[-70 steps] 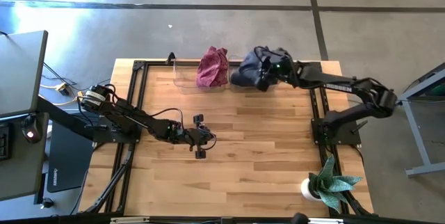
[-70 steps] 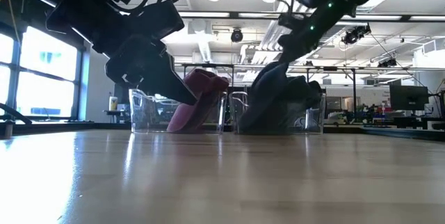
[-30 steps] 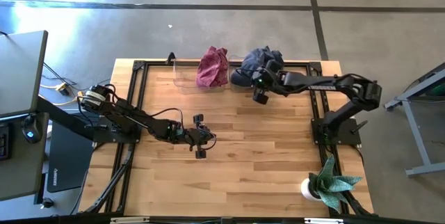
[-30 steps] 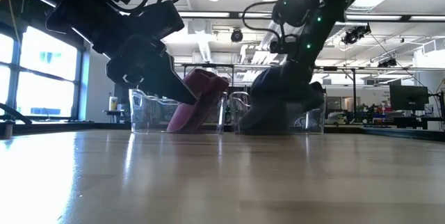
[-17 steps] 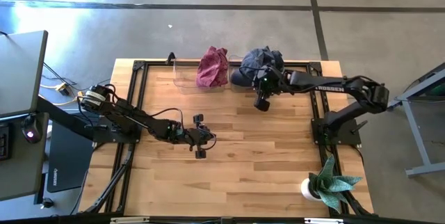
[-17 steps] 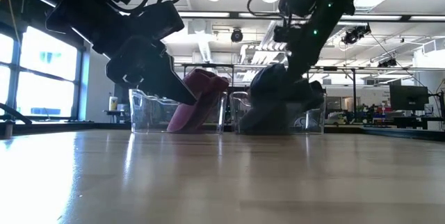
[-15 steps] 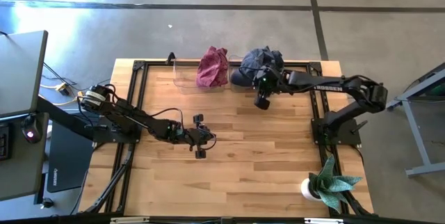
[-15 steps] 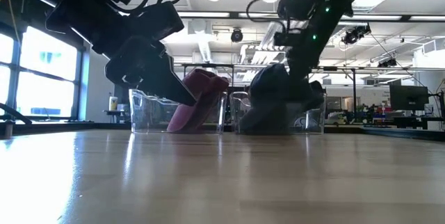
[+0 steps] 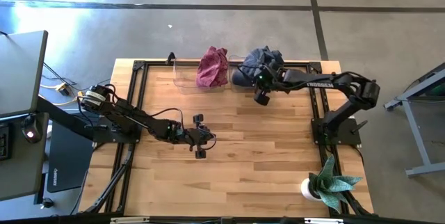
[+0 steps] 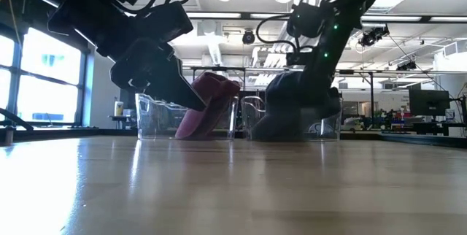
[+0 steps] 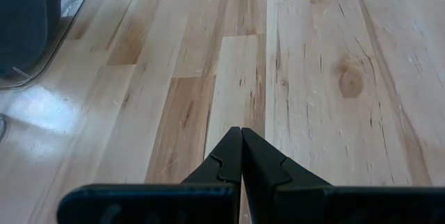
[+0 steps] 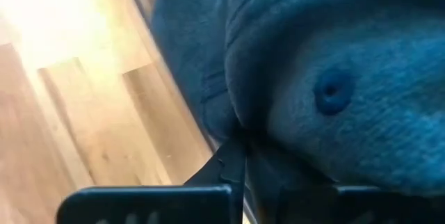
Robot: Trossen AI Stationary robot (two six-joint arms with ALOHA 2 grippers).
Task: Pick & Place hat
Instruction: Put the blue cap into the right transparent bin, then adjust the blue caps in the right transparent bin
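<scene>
At about 9 o'clock of the table's centre, the left gripper [image 9: 201, 145] waits low over the bare wood table [image 9: 264, 154], its fingers pressed together on nothing.

Farther back, at 1 o'clock near the far edge, the right gripper [image 9: 259, 85] reaches into the dark blue hat [image 9: 263, 62], which sits slumped in a clear bin [image 10: 328, 127]. Its fingers are pinched together at the hat's near fold [image 12: 240, 123]; whether cloth is truly caught between them I cannot tell for sure, though the wrist view suggests a thin pinch.

Beside it at 11 o'clock lies a maroon hat [image 9: 212, 67] in its own clear bin [image 9: 182, 76].

To do this well, I judge the lift should go straight up, slowly, clearing the bin wall before any sideways travel, since a shallow pinch could slip.
</scene>
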